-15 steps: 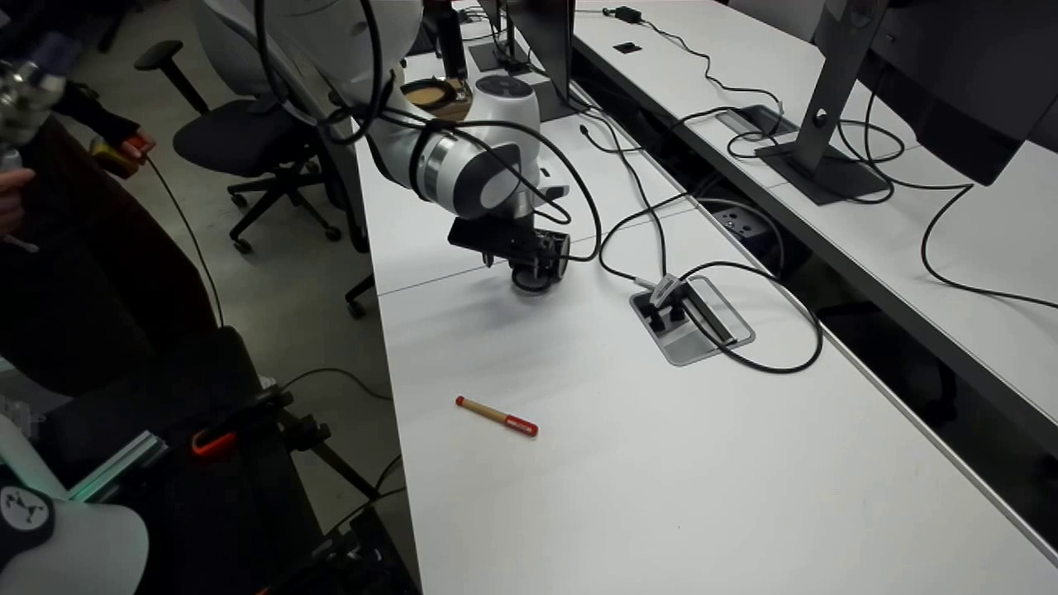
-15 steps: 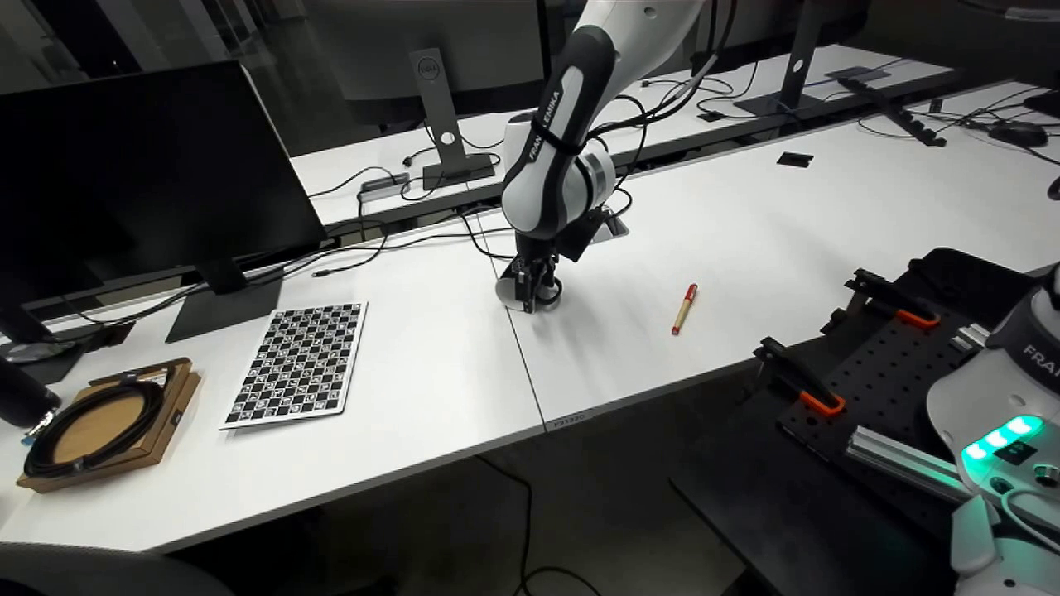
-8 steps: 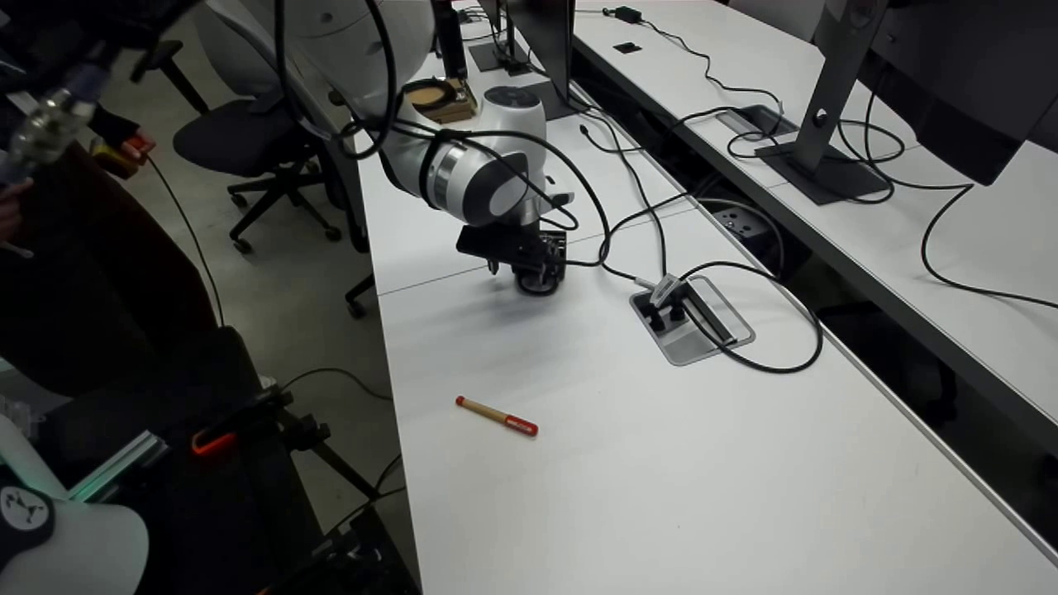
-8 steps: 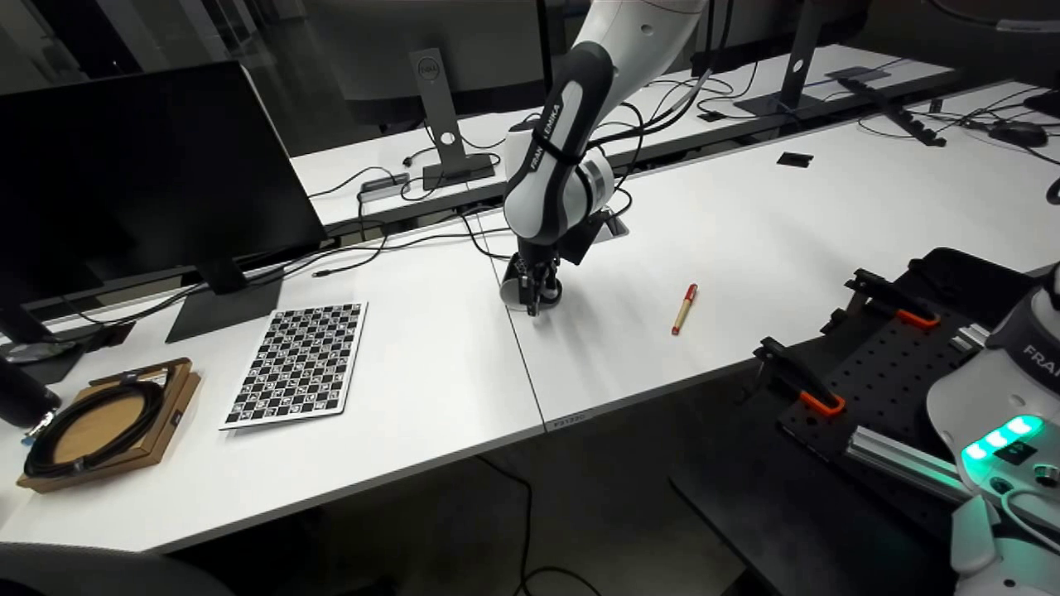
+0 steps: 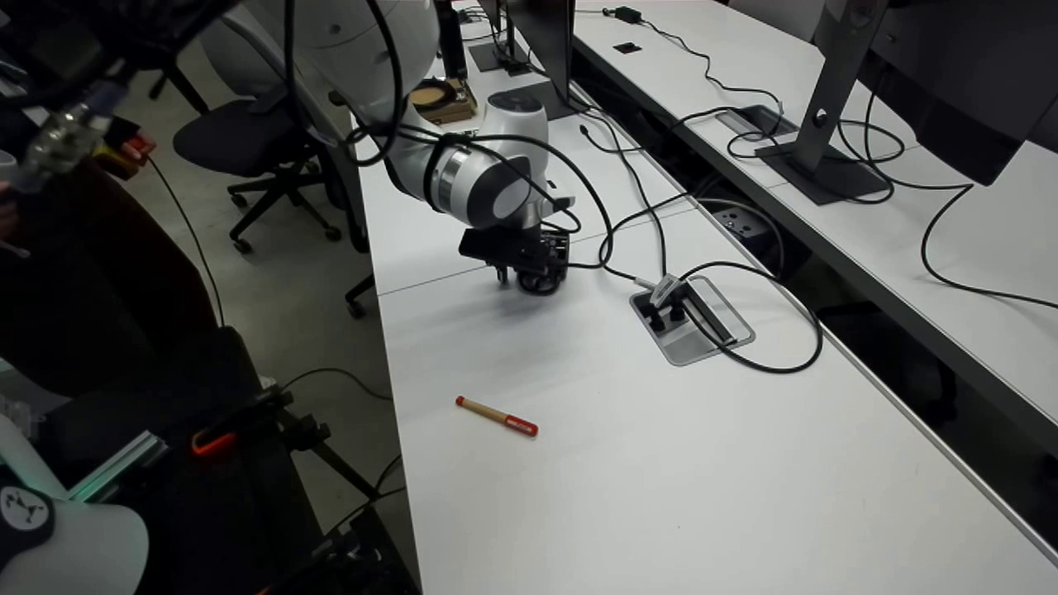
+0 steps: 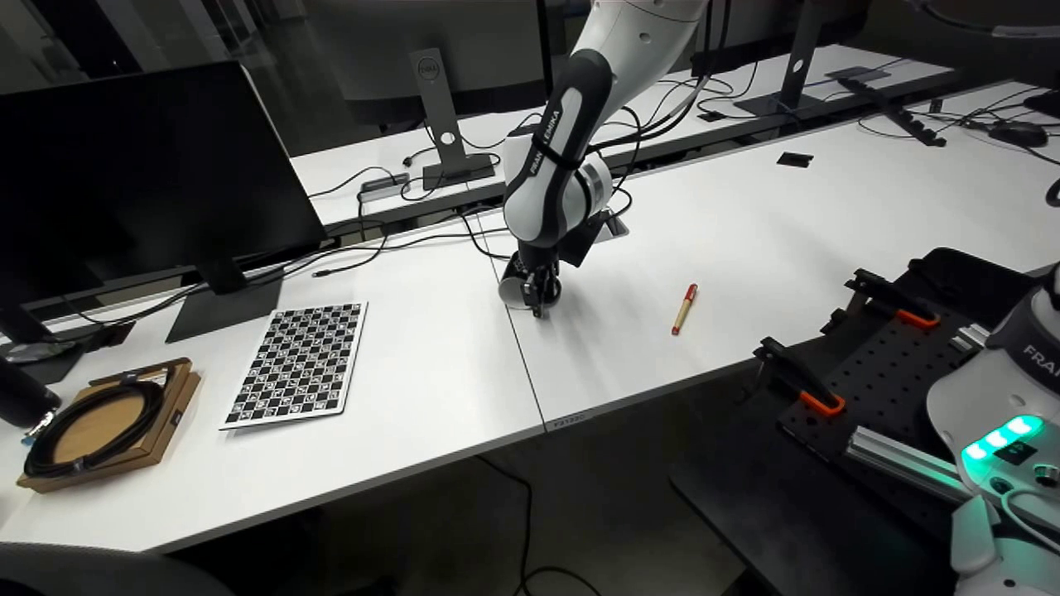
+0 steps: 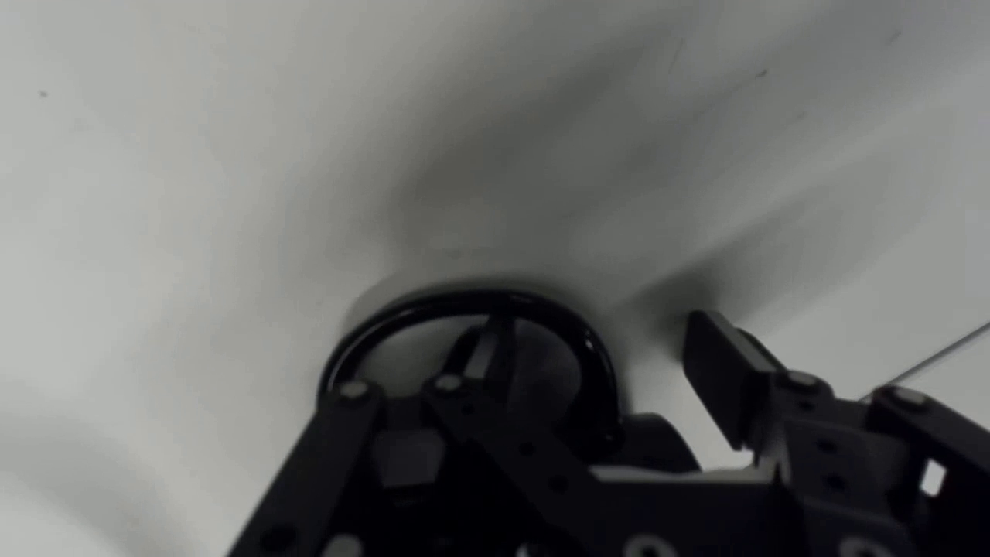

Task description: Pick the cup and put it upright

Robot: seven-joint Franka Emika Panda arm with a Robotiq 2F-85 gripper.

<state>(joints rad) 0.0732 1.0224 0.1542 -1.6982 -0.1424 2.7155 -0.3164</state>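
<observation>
The black cup [image 6: 512, 291] lies on its side on the white table, with a light grey round face towards the left in an exterior view. A glossy black loop, which looks like its handle, shows in the wrist view [image 7: 594, 363] and in an exterior view [image 5: 541, 292]. My gripper [image 7: 599, 340] is open and low over the cup. One finger [image 7: 495, 348] shows within the loop's outline; whether it touches cannot be told. The other finger [image 7: 719, 379] stands outside the loop, apart from it. The gripper [image 6: 535, 301] hides much of the cup's body.
A red-and-tan pen [image 5: 496, 416] lies on the table [image 5: 661, 479]. A grey socket box [image 5: 690, 339] with looping black cables is beside the arm. A checkered board [image 6: 298, 360], a cardboard box [image 6: 157, 430] and a monitor [image 6: 149, 157] stand further along.
My gripper has shifted slightly lower and a little towards the pen side, turning slightly. The cup shows hardly any movement. The pen has not moved.
</observation>
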